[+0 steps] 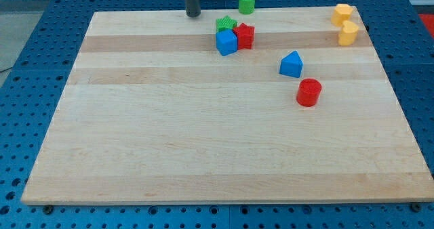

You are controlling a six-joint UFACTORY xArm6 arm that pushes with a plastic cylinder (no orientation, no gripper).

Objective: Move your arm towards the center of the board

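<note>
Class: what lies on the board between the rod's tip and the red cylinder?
In the camera view, between my tip and the red cylinder sits the cluster: green star, blue cube, red block.

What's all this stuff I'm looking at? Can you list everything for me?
Wooden board: one, pale wood, fills most of the view.
Blue perforated table: one, around the board.
Green cylinder: one, at the board's top edge.
Green star block: one, top centre, behind the blue cube.
Blue cube: one, touching the red star block.
Red star block: one, right of the blue cube.
Blue wedge-shaped block: one, right of centre.
Red cylinder: one, below it.
Yellow blocks: two, top right corner.
My tip: one dark rod, top edge, left of all blocks.
</note>
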